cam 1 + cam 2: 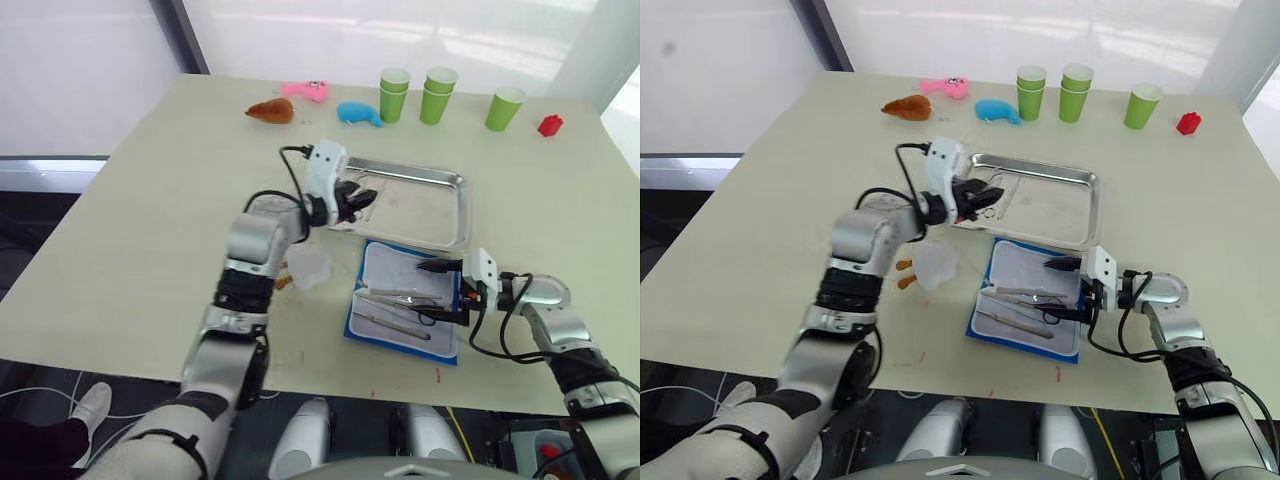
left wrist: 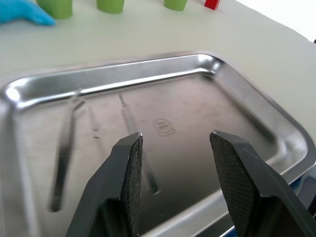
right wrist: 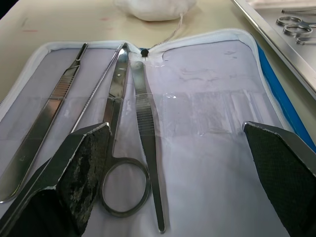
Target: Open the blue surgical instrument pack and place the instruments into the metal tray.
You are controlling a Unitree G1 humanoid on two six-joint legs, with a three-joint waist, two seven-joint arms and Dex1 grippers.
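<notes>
Blue surgical instrument pack (image 1: 404, 300) lies open flat on the desk (image 1: 120, 230), pale lining up, near the front edge and just in front of the metal tray (image 1: 445, 215); pack's far edge nearly touches tray's near rim. Still in the pack: scissors (image 3: 117, 148) w/ ring handle, forceps (image 3: 147, 143) beside them, their tips meeting near the zipper end, plus a flat handle tool (image 3: 42, 133) along the outer side. Other half of the lining has clear pockets, nothing lying on it. Right tool (image 1: 444, 292) sits at the pack's right edge, fingers spread wide & released, one finger (image 3: 81, 163) next to the scissors ring, the other (image 3: 284, 173) over the far side of the lining; nothing between them. Left tool (image 1: 355, 200) hovers over the tray's left end, fingers (image 2: 129, 177) apart, holding nothing. In the tray: a few thin instruments (image 2: 64, 148) lying crosswise on the floor near its left end, incl. scissor rings (image 3: 291, 22) seen from the right wrist. White crumpled wad (image 1: 308, 268) on the desk just left of the pack. At the desk's far side: pink toy (image 1: 305, 91), brown toy (image 1: 270, 111), blue plush (image 1: 358, 114), three green cup stacks (image 1: 437, 94), small red block (image 1: 549, 125), all well apart from pack & tray.
</notes>
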